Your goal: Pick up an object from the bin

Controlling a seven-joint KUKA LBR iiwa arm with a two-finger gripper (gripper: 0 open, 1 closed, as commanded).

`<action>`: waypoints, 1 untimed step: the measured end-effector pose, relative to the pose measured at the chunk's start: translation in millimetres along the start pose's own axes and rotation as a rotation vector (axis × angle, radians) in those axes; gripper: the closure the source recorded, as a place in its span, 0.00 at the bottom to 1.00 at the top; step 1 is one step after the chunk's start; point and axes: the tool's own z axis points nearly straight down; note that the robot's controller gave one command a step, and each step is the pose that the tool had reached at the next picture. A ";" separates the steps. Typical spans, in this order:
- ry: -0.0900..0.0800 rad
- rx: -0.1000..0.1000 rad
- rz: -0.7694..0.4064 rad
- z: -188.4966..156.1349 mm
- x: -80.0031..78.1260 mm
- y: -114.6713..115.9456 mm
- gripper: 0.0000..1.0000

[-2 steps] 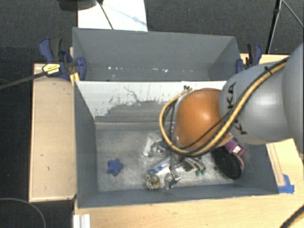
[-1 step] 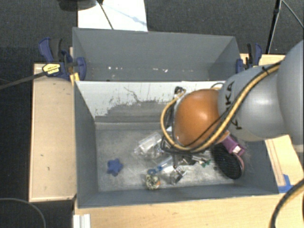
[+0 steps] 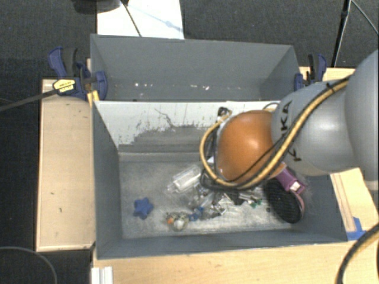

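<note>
Object to be picked: not yet determined. The gripper (image 3: pixel 213 197) is hanging low over a small heap of mixed bits (image 3: pixel 204 210) lying at the lower middle of the bin (image 3: pixel 177 70) floor. A clear plastic piece (image 3: pixel 183 180) is lying just to the upper left of that heap. Which of these it is aiming at cannot be told.

The orange cover (image 3: pixel 246 144) on the wrist is hiding most of the working end. Whether the gripper is released, clenched or grasping anything therefore cannot be told either.

Further out, a small round item (image 3: pixel 176 220) is sitting at the left edge of the heap. A blue star-shaped piece (image 3: pixel 142 207) is lying well apart at lower left. A black round brush with a purple handle (image 3: pixel 283 203) is resting at lower right, partly under the arm (image 3: pixel 331 129).

Assessment: the approach is looking complete or nearly so, and nothing is showing as lifted. Closing on one item, raising it and clearing the bin walls are outstanding.
</note>
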 end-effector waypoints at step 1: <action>-0.005 0.004 -0.024 -82.8 1.3 -4.9 1.00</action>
